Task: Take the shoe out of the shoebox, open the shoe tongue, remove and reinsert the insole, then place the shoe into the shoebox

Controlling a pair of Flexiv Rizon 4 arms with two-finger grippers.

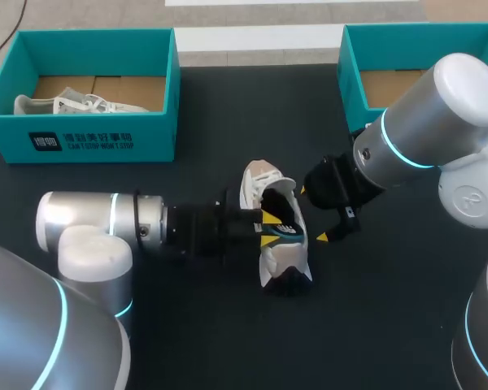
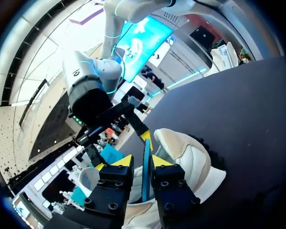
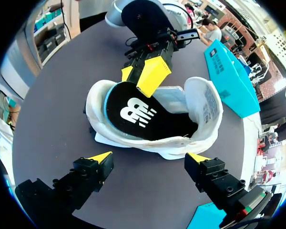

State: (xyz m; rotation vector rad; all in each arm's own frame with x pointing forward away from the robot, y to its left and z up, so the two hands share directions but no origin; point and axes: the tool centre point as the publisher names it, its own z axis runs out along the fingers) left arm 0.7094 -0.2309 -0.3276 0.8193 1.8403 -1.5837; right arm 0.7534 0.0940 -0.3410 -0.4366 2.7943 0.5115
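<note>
With the shoe (image 1: 281, 256) lying in the middle of the bench (image 1: 390, 309), the left jaws pinching the insole (image 3: 133, 114) edge and the right jaws spread beside it, the unheld shoe may slide and the insole fold.

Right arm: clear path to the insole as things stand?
Likely yes: right gripper open before the shoe, insole near part bare; left gripper pinches only its far edge.

The left arm (image 1: 106, 223) lies level, and the left pincer (image 1: 269, 228) is nearly closed, apparently pinching the insole (image 3: 133, 114) edge. The right pincer (image 1: 313, 214) hangs with fingers spread wide.
</note>
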